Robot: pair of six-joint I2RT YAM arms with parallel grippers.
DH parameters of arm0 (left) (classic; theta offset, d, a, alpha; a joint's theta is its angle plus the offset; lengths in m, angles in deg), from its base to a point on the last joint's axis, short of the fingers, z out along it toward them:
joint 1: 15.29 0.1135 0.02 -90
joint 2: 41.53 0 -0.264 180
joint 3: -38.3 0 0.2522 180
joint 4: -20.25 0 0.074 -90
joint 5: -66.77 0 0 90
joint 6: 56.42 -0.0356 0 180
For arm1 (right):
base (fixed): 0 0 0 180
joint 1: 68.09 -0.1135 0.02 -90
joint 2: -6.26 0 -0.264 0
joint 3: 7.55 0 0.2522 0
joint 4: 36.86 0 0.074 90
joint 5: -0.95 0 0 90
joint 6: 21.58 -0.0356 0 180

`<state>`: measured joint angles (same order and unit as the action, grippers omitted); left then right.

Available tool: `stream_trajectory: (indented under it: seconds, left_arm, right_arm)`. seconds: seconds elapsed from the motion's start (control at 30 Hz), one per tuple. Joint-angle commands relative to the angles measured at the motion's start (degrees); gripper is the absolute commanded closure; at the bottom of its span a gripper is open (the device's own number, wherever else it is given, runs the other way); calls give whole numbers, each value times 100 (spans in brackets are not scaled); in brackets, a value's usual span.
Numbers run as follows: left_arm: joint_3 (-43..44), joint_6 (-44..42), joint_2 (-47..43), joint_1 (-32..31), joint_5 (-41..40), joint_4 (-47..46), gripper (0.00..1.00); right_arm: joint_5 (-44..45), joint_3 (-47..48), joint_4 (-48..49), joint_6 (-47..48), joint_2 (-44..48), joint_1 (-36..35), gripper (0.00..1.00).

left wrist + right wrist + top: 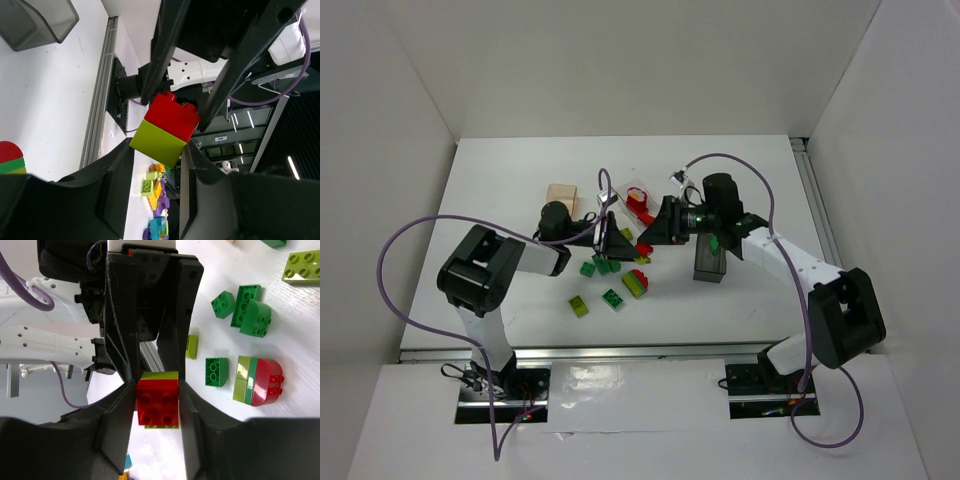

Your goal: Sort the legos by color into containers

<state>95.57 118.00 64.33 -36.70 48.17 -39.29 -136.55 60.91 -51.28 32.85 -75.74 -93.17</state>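
Note:
A red lego stacked on a yellow-green lego hangs above the table between both arms. My right gripper is shut on the red brick, its pads against both sides. My left gripper faces it, and its fingertips press the yellow-green brick from both sides. From above the two grippers meet at the pair. A tan container stands at the back left. A clear container holds a red brick. The dark grey container stands under the right arm.
Loose green legos and a yellow-green one lie in front of the left gripper. A red, green and yellow-green stack sits near them. White walls enclose the table on three sides.

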Motion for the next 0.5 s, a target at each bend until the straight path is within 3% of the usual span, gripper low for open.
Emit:
stream_trajectory:
  seconds: [0.0,0.03,0.1,0.2,0.37,0.4,0.47]
  left_arm:
    - [255,127,-242,-48,-38,-3173,100]
    - [255,127,-242,-48,-38,-3173,100]
    - [255,127,-242,-48,-38,-3173,100]
    - [255,127,-189,-48,-38,-3173,100]
    - [255,127,-189,-48,-38,-3173,100]
    - [255,127,-189,-48,-38,-3173,100]
    - [202,127,-189,13,-38,-3173,100]
  right_arm:
    - [-83,-82,129,129,-97,-93,49]
    - [-83,-82,59,129,-97,-93,41]
    - [-83,-82,-21,200,-97,-93,36]
    - [-31,-82,-152,305,-97,-93,35]
    - [145,-82,-259,358,78,-93,60]
    - [223,-82,-311,358,79,-93,70]
    - [303,-135,-363,358,201,-24,75]
